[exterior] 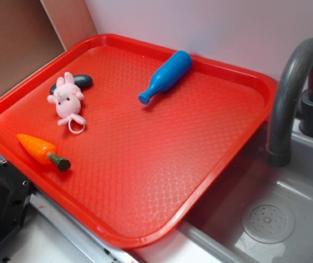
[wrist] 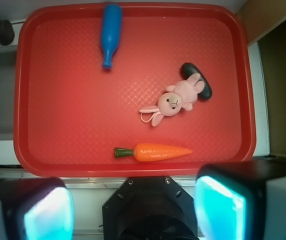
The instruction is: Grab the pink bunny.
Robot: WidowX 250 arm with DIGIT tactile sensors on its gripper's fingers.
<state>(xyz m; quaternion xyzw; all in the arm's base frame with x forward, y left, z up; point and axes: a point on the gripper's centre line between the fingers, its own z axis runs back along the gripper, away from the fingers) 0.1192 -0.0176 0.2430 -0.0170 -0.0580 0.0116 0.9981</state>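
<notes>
Gripper (wrist: 130, 207) wide open, empty, above tray (wrist: 73, 125), pink bunny (wrist: 175, 101) btwn carrot (wrist: 155, 151) & black object (wrist: 199, 80)

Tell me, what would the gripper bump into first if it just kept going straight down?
Probably the near rim of the red tray, or the carrot just beyond; the open gripper points there, though depth is unclear.

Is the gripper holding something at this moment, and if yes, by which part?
Nothing is held. The gripper is open and above the tray's near edge; the pink bunny lies untouched on the red tray.
</notes>
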